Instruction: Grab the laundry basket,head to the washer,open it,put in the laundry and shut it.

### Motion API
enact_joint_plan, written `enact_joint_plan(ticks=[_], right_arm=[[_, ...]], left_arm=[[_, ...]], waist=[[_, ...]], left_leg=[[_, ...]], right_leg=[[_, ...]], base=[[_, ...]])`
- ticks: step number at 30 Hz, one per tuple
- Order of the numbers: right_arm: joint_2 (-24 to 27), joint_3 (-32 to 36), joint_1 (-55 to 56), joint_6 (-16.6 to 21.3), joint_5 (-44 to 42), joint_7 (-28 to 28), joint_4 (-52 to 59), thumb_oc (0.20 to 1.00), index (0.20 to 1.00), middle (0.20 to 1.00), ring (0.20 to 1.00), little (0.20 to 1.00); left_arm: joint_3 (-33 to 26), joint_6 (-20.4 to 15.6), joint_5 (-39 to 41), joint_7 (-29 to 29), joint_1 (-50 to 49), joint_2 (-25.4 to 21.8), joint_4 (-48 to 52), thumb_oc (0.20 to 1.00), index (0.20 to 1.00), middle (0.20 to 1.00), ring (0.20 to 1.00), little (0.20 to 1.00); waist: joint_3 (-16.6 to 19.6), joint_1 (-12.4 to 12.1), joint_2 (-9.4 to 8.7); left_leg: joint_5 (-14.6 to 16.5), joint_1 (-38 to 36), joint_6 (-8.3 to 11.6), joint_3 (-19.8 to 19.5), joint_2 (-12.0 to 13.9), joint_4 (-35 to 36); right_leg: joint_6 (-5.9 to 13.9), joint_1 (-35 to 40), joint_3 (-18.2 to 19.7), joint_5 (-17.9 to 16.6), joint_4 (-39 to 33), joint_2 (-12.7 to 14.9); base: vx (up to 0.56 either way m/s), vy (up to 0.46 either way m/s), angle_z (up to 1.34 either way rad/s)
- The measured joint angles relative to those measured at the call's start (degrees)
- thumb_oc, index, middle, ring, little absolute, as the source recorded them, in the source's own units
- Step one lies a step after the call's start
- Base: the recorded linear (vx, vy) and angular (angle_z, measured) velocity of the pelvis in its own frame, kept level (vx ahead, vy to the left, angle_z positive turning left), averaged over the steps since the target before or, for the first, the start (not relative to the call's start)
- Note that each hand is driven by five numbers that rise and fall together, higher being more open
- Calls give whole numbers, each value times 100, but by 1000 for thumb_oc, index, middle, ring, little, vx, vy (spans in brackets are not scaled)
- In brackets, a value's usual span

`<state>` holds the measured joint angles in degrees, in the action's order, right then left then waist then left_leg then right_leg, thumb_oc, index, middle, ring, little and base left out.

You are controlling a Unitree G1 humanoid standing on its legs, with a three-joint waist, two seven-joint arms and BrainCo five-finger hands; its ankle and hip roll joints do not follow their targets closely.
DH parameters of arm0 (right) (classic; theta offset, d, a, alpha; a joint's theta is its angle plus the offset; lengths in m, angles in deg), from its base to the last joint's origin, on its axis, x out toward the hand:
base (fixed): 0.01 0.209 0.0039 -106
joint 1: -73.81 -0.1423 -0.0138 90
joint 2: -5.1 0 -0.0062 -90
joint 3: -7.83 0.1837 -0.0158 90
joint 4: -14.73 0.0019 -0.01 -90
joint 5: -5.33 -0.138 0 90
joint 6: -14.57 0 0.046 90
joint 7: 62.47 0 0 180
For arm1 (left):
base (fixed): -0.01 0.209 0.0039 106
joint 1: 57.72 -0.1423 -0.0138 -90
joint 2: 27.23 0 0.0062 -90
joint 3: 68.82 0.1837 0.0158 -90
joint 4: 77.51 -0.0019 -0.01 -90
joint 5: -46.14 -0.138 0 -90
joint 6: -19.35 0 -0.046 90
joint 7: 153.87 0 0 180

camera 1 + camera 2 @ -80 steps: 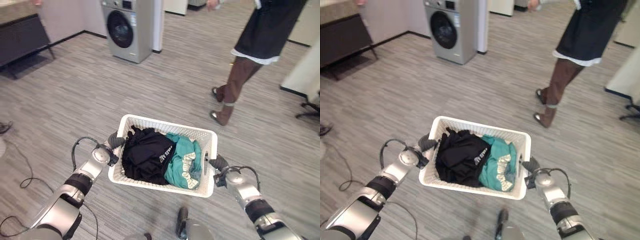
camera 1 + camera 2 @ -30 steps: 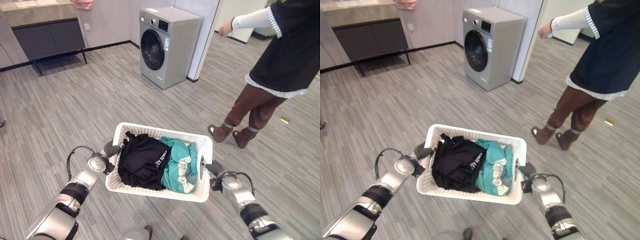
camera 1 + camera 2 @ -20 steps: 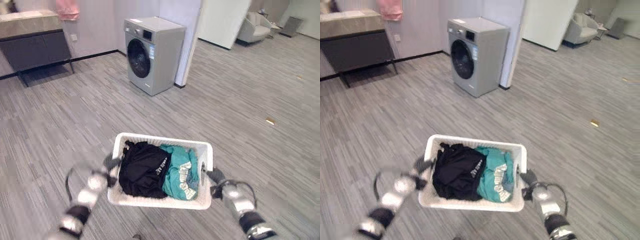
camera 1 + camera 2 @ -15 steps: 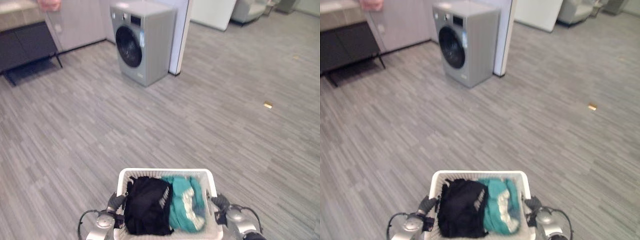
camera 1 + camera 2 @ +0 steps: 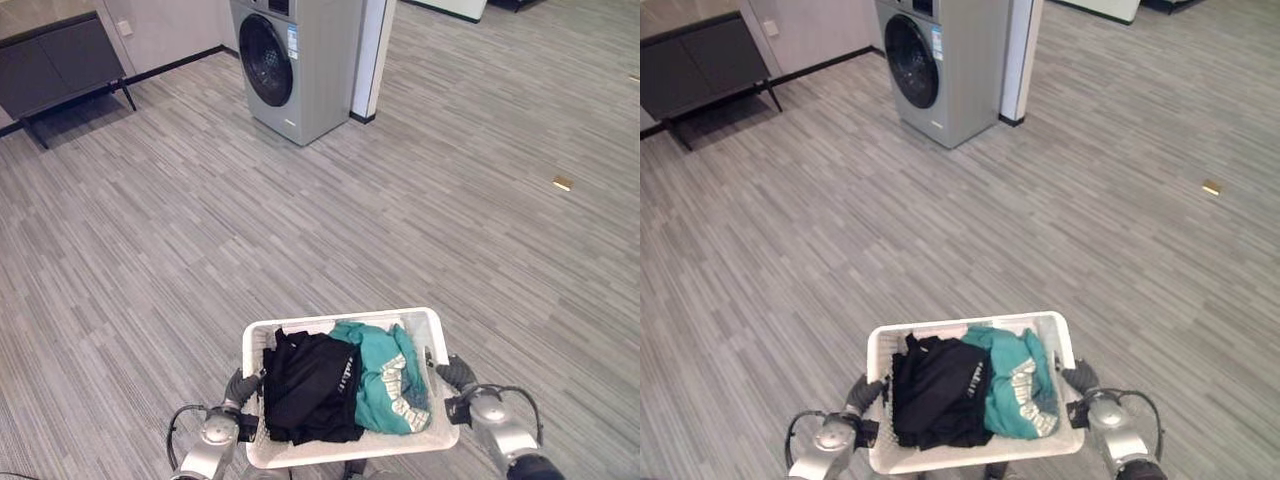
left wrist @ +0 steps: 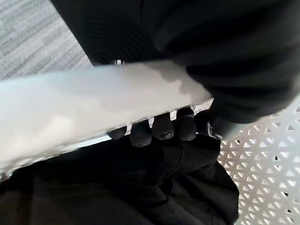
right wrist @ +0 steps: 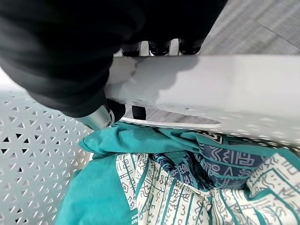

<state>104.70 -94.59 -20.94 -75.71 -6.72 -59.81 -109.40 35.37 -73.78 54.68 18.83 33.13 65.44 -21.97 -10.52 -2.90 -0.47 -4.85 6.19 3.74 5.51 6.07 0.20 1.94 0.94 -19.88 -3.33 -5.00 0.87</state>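
A white perforated laundry basket [image 5: 340, 322] hangs in front of me, low in the eye views. It holds a black garment [image 5: 310, 388] on its left and a teal patterned garment [image 5: 388, 375] on its right. My left hand [image 5: 240, 386] grips the left handle; in the left wrist view its fingertips [image 6: 164, 131] curl under the white rim [image 6: 70, 108]. On the opposite handle my right hand [image 5: 456, 373] is shut, its fingers [image 7: 159, 47] wrapped over the rim [image 7: 211, 89]. The silver washer [image 5: 295, 60] stands far ahead with its round door closed.
A dark low cabinet [image 5: 60, 62] stands at the far left by the wall. A white pillar [image 5: 375, 50] adjoins the washer's right side. A small yellowish object [image 5: 562, 183] lies on the grey plank floor to the right.
The camera has swung and the whole picture shifted. The person seen at the right a second ago is out of view. Both hands have kept their hold on the basket.
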Motion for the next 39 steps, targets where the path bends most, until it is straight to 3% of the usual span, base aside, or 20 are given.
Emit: enact_joint_plan(ticks=[8,12,13,14,16,18,20,21,22,23,25,26,29,30,32,34,35,37,38,39], right_arm=[[524,72,-341,13,-1,-34,750,200,200,200,200,200],[671,90,-690,14,-5,-33,913,200,200,200,200,200],[697,94,-821,9,-5,-16,924,200,200,200,200,200],[707,98,-884,2,-5,-4,943,200,200,200,200,200],[821,101,-955,-8,-2,-13,1016,200,200,200,200,200],[825,125,-813,-78,0,-6,1079,200,200,200,200,200],[823,101,-573,-93,18,-34,1275,200,200,200,200,200],[779,97,-375,-96,94,-28,1555,200,200,200,200,200],[736,67,-384,-98,124,-38,1620,200,200,200,200,200],[654,69,-440,-98,170,-37,1629,200,200,200,200,200],[639,72,-480,-105,173,-42,1612,200,200,200,200,200],[638,85,-477,-106,170,-38,1566,200,200,200,200,200],[612,123,-310,-116,170,-45,1555,200,200,200,200,200],[580,220,-197,-116,170,-45,1545,200,200,200,200,200],[505,323,-115,-118,170,-42,1481,200,200,200,200,200],[362,312,-90,-167,170,-86,1299,200,200,200,200,200],[299,312,53,-231,169,-157,1227,200,200,200,200,200],[265,299,124,-224,158,-193,1058,200,200,200,200,200],[315,357,251,-228,153,-182,1045,200,200,200,200,200],[335,385,211,-218,97,-193,1012,200,200,200,200,200]], left_arm=[[-28,34,-3,1,429,-238,726,200,200,200,200,200],[-30,42,1,-5,980,-497,906,200,200,200,200,200],[-32,68,16,-8,1155,-545,923,200,200,200,200,200],[-36,73,35,-10,1223,-570,925,200,200,200,200,200],[-19,88,42,0,1287,-575,964,200,200,200,200,200],[19,193,40,25,1298,-556,968,200,200,200,200,200],[12,227,41,41,1205,-621,1053,200,200,200,200,200],[-37,228,40,85,1162,-805,1168,200,200,200,200,200],[-66,227,42,91,1148,-924,1246,200,200,200,200,200],[-75,228,43,92,1161,-1036,1272,200,200,200,200,200],[-64,242,39,129,1238,-1096,1259,200,200,200,200,200],[-49,244,37,141,1288,-1088,1235,200,200,200,200,200],[5,256,28,203,1343,-1027,1047,200,200,200,200,200],[12,261,-11,211,1378,-923,968,200,200,200,200,200],[55,269,-24,236,1402,-861,906,200,200,200,200,200],[68,368,-67,304,1265,-839,815,200,200,200,200,200],[67,405,-69,341,999,-803,880,200,200,200,200,200],[22,428,-76,356,831,-611,825,200,200,200,200,200],[16,450,-76,356,823,-422,725,200,200,200,200,200],[-28,441,-58,364,758,-377,689,200,200,200,200,200]], waist=[[-372,-180,45],[-566,-241,-38],[-643,-165,-120],[-682,-78,-153],[-757,-38,9],[-778,66,15],[-784,84,15],[-756,186,-21],[-762,199,-92],[-761,173,-137],[-829,231,7],[-874,318,78],[-880,457,-12],[-870,530,7],[-870,627,8],[-820,672,59],[-604,624,31],[-353,705,56],[-241,736,166],[-126,693,335]], left_leg=[[-66,415,119,-308,36,-104],[-18,701,155,-60,83,-313],[109,795,2,718,221,-564],[111,846,-11,1025,233,-679],[246,637,-183,996,171,-623],[484,348,-529,970,-218,-613],[569,-94,-709,849,-454,-612],[705,-198,-901,582,-668,-603],[808,-227,-1064,524,-754,-610],[764,-240,-1041,470,-829,-611],[891,-342,-1117,44,-876,-509],[855,-387,-1081,-161,-870,-487],[1211,-702,-720,-578,-1143,-493],[1417,-833,-737,-796,-1206,-513],[1577,-1021,-769,-1002,-1288,-577],[1795,-1694,-535,-657,-1205,-434],[1945,-2217,-285,-504,-1160,-388],[2206,-2183,132,-440,-1035,-1245],[2251,-1871,248,-297,-844,-2108],[1689,-1298,584,-216,-533,-3555]], right_leg=[[-120,-140,-432,59,3,-86],[-158,-202,-652,58,5,-50],[-225,-184,-836,9,8,126],[-204,-171,-892,15,23,236],[69,-49,-940,191,306,393],[349,-53,-1029,645,1276,869],[388,-562,-408,914,3186,1516],[620,-1163,163,1104,4431,1720],[758,-1476,358,1173,4814,1711],[746,-1830,399,1232,5117,1679],[485,-2206,432,1378,4171,967],[462,-2216,576,1332,3320,631],[325,-2489,563,810,1850,404],[447,-2490,537,535,958,398],[553,-2495,389,348,327,549],[432,-2442,-595,73,551,773],[234,-2111,-1001,-26,991,719],[-508,-1873,-469,-642,1126,560],[-936,-1756,-364,-641,1208,414],[-930,-1608,-296,-204,1417,10]], base=[[4,46,26],[71,196,34],[152,288,54],[216,290,52],[385,402,28],[310,347,52],[345,399,63],[231,255,63],[227,181,72],[351,44,58],[362,22,87],[314,-51,119],[585,-113,116],[549,-120,114],[592,-133,97],[766,-182,56],[422,-126,16],[487,-217,33],[530,-306,12],[484,-313,-19]])
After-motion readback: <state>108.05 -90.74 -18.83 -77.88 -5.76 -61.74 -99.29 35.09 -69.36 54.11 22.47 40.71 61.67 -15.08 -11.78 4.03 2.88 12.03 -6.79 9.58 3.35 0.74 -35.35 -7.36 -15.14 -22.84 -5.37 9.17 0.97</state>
